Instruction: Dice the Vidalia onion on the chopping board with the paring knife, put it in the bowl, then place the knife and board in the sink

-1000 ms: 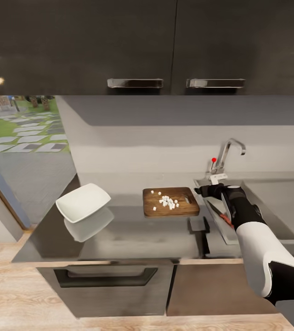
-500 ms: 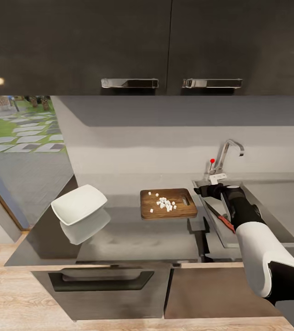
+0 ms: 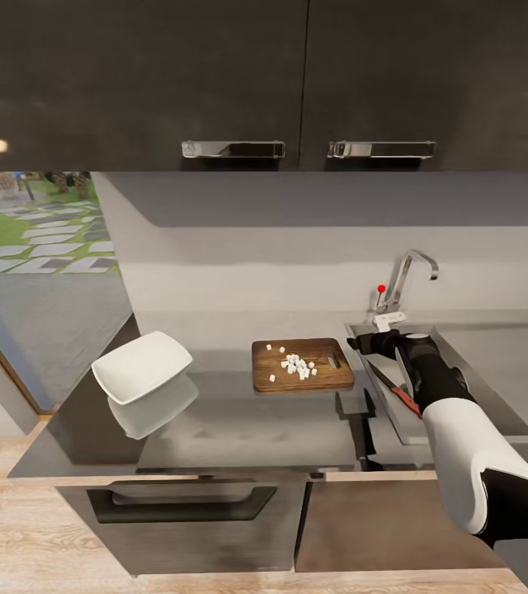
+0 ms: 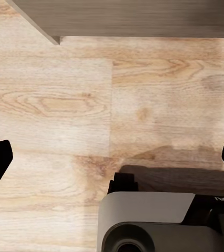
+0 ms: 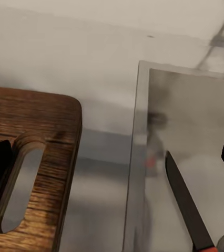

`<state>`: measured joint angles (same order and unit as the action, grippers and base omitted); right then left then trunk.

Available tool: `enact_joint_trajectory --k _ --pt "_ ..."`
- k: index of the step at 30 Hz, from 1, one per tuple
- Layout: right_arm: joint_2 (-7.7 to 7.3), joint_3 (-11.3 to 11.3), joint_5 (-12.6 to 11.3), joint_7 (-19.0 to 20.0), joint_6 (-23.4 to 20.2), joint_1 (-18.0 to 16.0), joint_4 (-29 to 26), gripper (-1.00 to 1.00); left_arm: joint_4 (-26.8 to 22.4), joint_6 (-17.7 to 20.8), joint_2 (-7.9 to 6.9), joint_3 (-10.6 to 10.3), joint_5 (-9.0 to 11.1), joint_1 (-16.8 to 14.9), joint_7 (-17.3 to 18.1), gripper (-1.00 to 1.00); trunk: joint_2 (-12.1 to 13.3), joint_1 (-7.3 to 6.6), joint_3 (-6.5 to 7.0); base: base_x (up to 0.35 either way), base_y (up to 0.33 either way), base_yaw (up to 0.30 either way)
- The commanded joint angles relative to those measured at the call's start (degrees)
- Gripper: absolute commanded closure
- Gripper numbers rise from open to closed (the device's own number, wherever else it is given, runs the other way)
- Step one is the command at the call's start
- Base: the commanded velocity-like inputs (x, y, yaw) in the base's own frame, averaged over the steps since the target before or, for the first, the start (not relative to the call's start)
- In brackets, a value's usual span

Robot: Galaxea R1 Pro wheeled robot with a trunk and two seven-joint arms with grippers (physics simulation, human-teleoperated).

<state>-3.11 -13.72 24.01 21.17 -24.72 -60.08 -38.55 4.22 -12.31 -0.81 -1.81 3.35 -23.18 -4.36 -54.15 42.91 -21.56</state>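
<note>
Knife now in sink, board next
Camera settled, arm barely moved; right gripper (image 3: 365,341) wide, empty, hovering between chopping board (image 3: 300,365) (diced onion (image 3: 295,363) on it) and paring knife (image 3: 396,388) lying in sink (image 3: 495,388); bowl (image 3: 142,366) still empty

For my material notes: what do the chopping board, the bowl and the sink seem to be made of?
The chopping board looks like dark-stained wood, with visible grain and a matte finish. The bowl looks like white glazed ceramic, smooth and plain, though plastic is possible. The sink looks like brushed metal, grey and faintly reflecting the paring knife.
</note>
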Motion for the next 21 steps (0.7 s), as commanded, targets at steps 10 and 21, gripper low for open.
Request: enact_joint_trajectory --k 10,21 --pt "1.21 -0.2 0.7 0.4 0.0 0.0 0.6 -1.00 0.3 -0.4 0.01 -0.2 0.3 -0.1 0.0 -1.00 -0.1 0.01 -0.07 0.000 0.000 0.000" --pt "2.88 -0.2 0.7 0.3 0.0 0.0 1.8 -1.00 0.3 -0.4 0.01 -0.2 0.3 -0.1 0.0 -1.00 -0.1 0.01 -0.07 0.000 0.000 0.000"
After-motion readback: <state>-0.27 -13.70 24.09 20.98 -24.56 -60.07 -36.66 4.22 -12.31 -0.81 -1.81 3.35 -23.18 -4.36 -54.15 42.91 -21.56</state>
